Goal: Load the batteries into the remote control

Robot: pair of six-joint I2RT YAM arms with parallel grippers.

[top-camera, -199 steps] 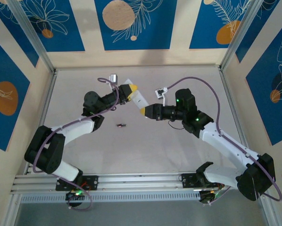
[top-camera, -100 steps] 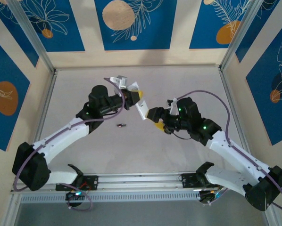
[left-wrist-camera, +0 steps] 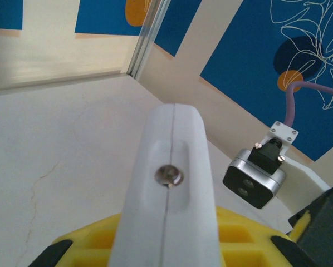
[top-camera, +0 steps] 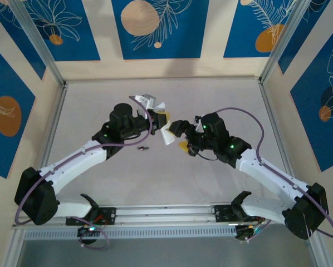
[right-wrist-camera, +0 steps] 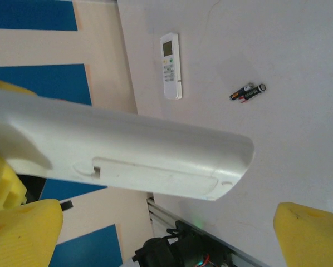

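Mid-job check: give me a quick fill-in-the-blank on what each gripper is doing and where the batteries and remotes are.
1. The left gripper grips the white ____.
2. The right gripper has its jaws ____.
3. The batteries lie loose on the ____.
4. A second remote lies flat, buttons facing ____.

Missing words: remote; open; table; up.

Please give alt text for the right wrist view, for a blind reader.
A white remote crosses the frame close up, its back cover showing, near the open right tool. Behind it, a second remote and two batteries lie on the table.
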